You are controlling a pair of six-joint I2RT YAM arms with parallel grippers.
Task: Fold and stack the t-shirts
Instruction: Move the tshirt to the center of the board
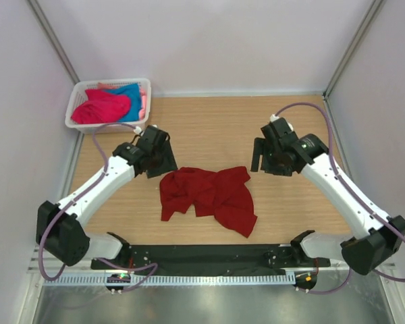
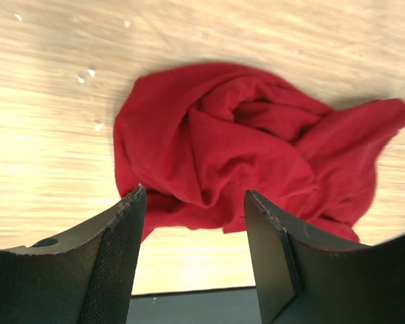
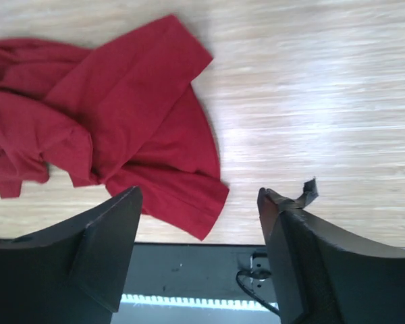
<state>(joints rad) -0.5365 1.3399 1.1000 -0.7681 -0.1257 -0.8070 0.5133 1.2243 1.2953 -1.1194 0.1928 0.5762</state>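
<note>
The table bears 1 dark red t-shirt, crumpled. Behind and left of that shirt, a white basket holds the pink t-shirt and the turquoise t-shirt. The left gripper hovers at the shirt's left, the right gripper at its right. Both gape wide, holding nothing. Pinching a bunched fold instead of 1 hem would likely lift several layers and worsen the tangle.

No legible text, label, brand, number or sign anywhere in view.
</note>
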